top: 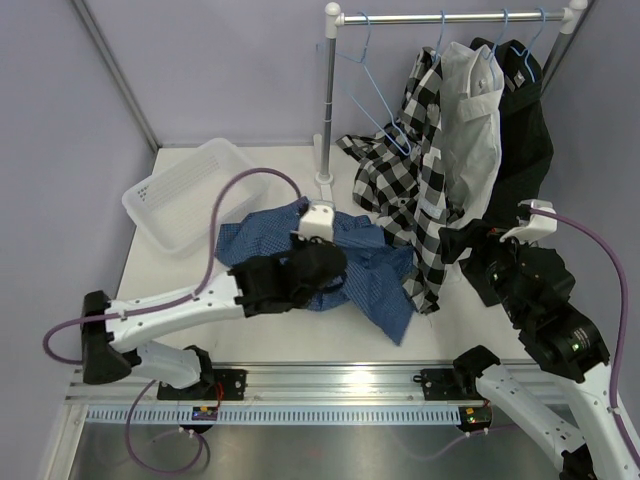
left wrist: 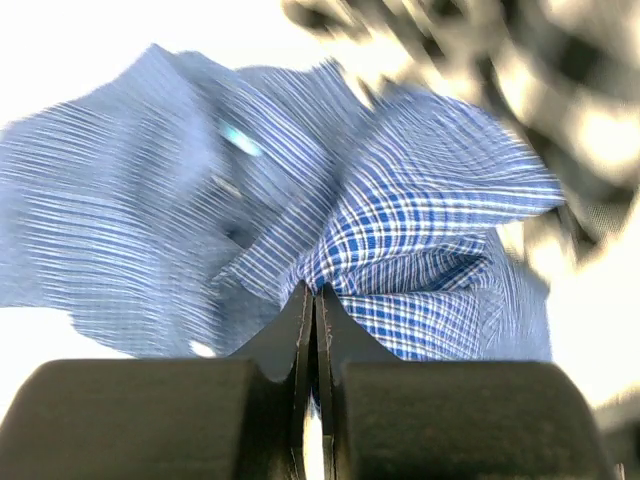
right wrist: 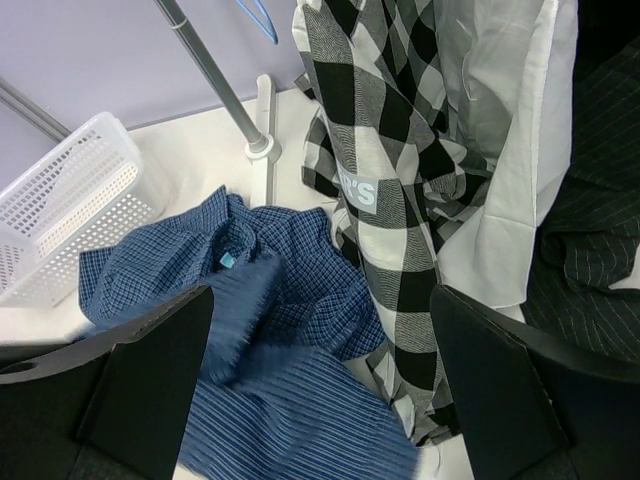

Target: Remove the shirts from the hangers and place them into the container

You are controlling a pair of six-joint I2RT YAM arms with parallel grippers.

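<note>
Left gripper [left wrist: 315,292] seen pressed shut, fold of blue small-check cotton shirt [left wrist: 420,220] pinched at fingertips. Shirt left crumpled on white table [top: 270,165], near middle, between arms. Right gripper [right wrist: 320,295] held wide, nothing between fingers, kept apart from blue shirt, to right. Black-and-white large-check shirt [right wrist: 370,130] draped from rack just right, lower part overlapping blue one. Shallow white perforated plastic basket [top: 180,195] placed far left, just beside blue shirt. Grey label [right wrist: 362,190] on large-check shirt read only partly: "'S". Small teal collar tag [right wrist: 227,261] on blue shirt unreadable.
</note>
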